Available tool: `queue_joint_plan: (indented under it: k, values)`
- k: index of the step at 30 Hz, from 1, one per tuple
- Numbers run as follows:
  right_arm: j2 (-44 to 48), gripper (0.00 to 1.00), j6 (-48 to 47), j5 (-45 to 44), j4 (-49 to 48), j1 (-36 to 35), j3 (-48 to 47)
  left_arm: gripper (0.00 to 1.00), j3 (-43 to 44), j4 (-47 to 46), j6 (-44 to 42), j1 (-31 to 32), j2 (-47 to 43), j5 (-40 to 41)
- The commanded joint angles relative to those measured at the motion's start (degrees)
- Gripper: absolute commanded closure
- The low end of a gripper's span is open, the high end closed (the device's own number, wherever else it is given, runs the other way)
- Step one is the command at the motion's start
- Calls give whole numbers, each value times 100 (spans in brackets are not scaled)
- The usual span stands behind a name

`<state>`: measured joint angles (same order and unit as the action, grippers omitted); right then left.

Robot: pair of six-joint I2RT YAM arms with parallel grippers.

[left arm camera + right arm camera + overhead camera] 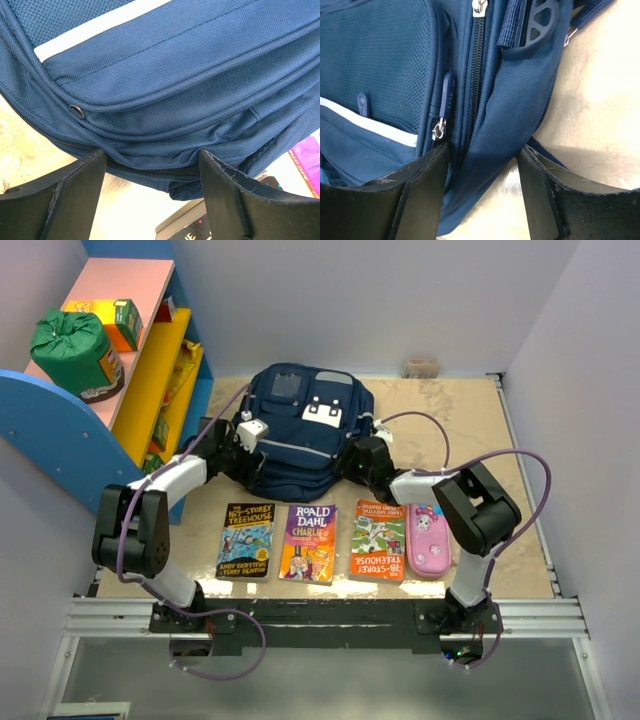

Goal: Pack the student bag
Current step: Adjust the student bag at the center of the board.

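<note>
The student bag, navy with a grey stripe and white patches, lies flat on the table's middle. My left gripper is at its lower left edge. In the left wrist view the bag's zipped hem bunches between the two fingers of that gripper, which is closed on it. My right gripper is at the bag's lower right side. In the right wrist view it is closed on the side panel. Its left finger rests by a zip pull; bare table shows beside the right finger.
Three books and a pink pencil case lie in a row in front of the bag. A blue, yellow and pink shelf stands at the left with a green sack on it.
</note>
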<state>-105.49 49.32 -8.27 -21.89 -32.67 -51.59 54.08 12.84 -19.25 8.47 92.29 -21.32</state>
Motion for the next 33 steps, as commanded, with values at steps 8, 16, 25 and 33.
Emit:
queue_joint_plan:
  k: [8,16,25,33]
  values:
    - [151,100,175,274,-9,-144,-728,34,426,561,-176,173,-413,-584]
    - [775,100,78,545,677,-152,-1854,10,1604,1202,167,-319,-957,-874]
    - [1768,100,104,818,1459,-205,-1882,0,2063,1660,-483,-215,-1661,-918]
    - [2981,100,359,924,2310,-205,-1117,2,1536,1740,-984,268,-2074,-1383]
